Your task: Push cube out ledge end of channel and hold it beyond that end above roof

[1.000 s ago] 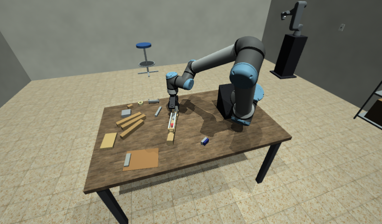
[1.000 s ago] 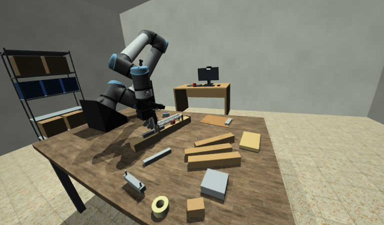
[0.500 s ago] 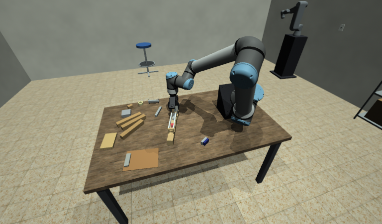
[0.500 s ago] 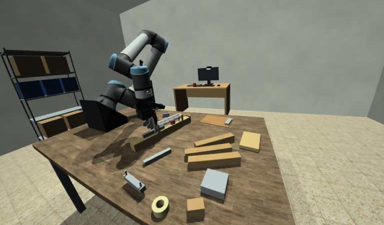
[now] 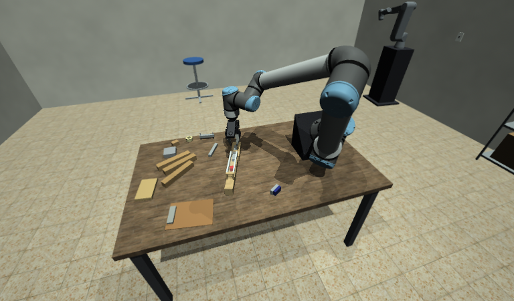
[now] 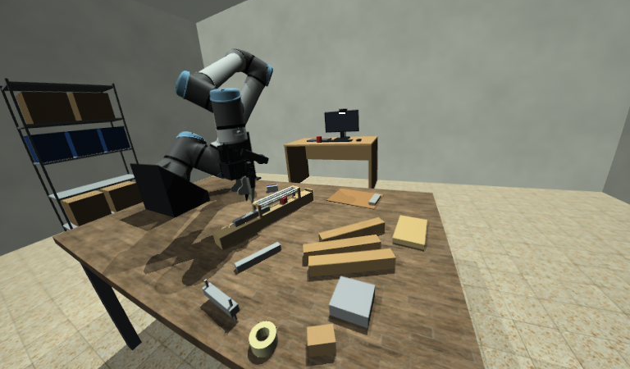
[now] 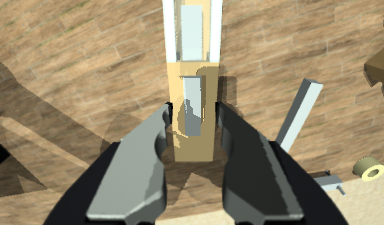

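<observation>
In the top view, the red cube [image 5: 231,168] [image 6: 283,201] sits inside the channel [image 5: 228,188] [image 6: 283,216] [image 7: 194,154], under the roof [image 6: 277,197] [image 7: 170,25] and toward the near end. The grey bar [image 6: 246,218] [image 7: 192,92] lies along the channel, partly under the roof, its outer part on the long open stretch at the far end. The tool [image 5: 236,143] [image 6: 251,199] [image 7: 193,103] is released, jaws partly open above that stretch, gripping nothing. The step in hand looks like pushing the cube out with the bar. The next push probably calls for contact with the bar's outer end, keeping the fingers outside the roofed part; lifting the cube comes later.
</observation>
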{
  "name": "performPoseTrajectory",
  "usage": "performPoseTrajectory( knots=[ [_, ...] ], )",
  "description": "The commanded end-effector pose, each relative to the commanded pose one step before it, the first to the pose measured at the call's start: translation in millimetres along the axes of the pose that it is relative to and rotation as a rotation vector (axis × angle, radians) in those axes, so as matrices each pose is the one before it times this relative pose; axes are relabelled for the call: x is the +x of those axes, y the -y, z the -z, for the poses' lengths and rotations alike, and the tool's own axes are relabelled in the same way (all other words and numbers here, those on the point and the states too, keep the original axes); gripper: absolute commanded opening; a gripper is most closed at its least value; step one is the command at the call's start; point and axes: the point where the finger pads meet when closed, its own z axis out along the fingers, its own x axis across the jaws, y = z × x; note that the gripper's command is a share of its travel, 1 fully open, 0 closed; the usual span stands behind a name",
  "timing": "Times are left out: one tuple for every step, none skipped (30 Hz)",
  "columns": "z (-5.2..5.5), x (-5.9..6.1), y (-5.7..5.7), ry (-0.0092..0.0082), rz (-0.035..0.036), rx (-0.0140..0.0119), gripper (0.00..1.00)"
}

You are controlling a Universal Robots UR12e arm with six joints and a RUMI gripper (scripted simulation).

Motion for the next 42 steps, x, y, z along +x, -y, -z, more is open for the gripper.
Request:
performPoseTrajectory(
  knots=[
    [6.39, 0.14, -0.12, 0.00010, 0.00041, 0.00014, 0.22],
    [0.00, 0.00, 0.00, 0.00000, 0.00000, 0.00000, 0.22],
    [0.00, 0.00, 0.00, 0.00000, 0.00000, 0.00000, 0.22],
    [0.00, 0.00, 0.00, 0.00000, 0.00000, 0.00000, 0.22],
    [0.00, 0.00, 0.00, 0.00000, 0.00000, 0.00000, 0.22],
    [0.00, 0.00, 0.00, 0.00000, 0.00000, 0.00000, 0.22],
    [0.00, 0.00, 0.00, 0.00000, 0.00000, 0.00000, 0.22],
    [0.00, 0.00, 0.00, 0.00000, 0.00000, 0.00000, 0.22],
    [0.00, 0.00, 0.00, 0.00000, 0.00000, 0.00000, 0.22],
    [0.00, 0.00, 0.00, 0.00000, 0.00000, 0.00000, 0.22],
    [0.00, 0.00, 0.00, 0.00000, 0.00000, 0.00000, 0.22],
    [0.00, 0.00, 0.00, 0.00000, 0.00000, 0.00000, 0.22],
    [0.00, 0.00, 0.00, 0.00000, 0.00000, 0.00000, 0.22],
    [0.00, 0.00, 0.00, 0.00000, 0.00000, 0.00000, 0.22],
    [0.00, 0.00, 0.00, 0.00000, 0.00000, 0.00000, 0.22],
    [0.00, 0.00, 0.00, 0.00000, 0.00000, 0.00000, 0.22],
    [0.00, 0.00, 0.00, 0.00000, 0.00000, 0.00000, 0.22],
    [0.00, 0.00, 0.00, 0.00000, 0.00000, 0.00000, 0.22],
    [0.00, 0.00, 0.00, 0.00000, 0.00000, 0.00000, 0.22],
    [0.00, 0.00, 0.00, 0.00000, 0.00000, 0.00000, 0.22],
    [0.00, 0.00, 0.00, 0.00000, 0.00000, 0.00000, 0.22],
    [0.00, 0.00, 0.00, 0.00000, 0.00000, 0.00000, 0.22],
    [0.00, 0.00, 0.00, 0.00000, 0.00000, 0.00000, 0.22],
    [0.00, 0.00, 0.00, 0.00000, 0.00000, 0.00000, 0.22],
    [0.00, 0.00, 0.00, 0.00000, 0.00000, 0.00000, 0.22],
    [0.00, 0.00, 0.00, 0.00000, 0.00000, 0.00000, 0.22],
    [0.00, 0.00, 0.00, 0.00000, 0.00000, 0.00000, 0.22],
    [0.00, 0.00, 0.00, 0.00000, 0.00000, 0.00000, 0.22],
    [0.00, 0.00, 0.00, 0.00000, 0.00000, 0.00000, 0.22],
    [0.00, 0.00, 0.00, 0.00000, 0.00000, 0.00000, 0.22],
    [0.00, 0.00, 0.00, 0.00000, 0.00000, 0.00000, 0.22],
    [0.02, 0.18, -0.08, 0.00000, -0.00016, 0.00000, 0.22],
    [0.15, 1.13, -0.50, 0.00000, -0.00102, 0.00000, 0.22],
    [0.37, 2.76, -1.23, 0.00000, -0.00249, 0.00000, 0.22],
    [0.62, 4.82, -2.15, 0.00000, -0.00435, 0.00000, 0.22],
    [0.00, 0.00, 0.00, 0.00000, 0.00000, 0.00000, 0.22],
    [0.00, 0.00, 0.00, 0.00000, 0.00000, 0.00000, 0.22],
    [0.84, 7.07, -3.16, 0.00000, -0.00639, 0.00000, 0.22],
    [0.98, 9.32, -4.16, 0.00000, -0.00842, 0.00000, 0.22],
    [1.01, 11.39, -5.09, 0.00000, -0.01028, 0.00000, 0.22],
    [0.91, 13.14, -5.87, 0.00000, -0.01186, 0.00000, 0.22],
    [0.69, 14.47, -6.46, 0.00000, -0.01306, 0.00000, 0.22]
  ],
)
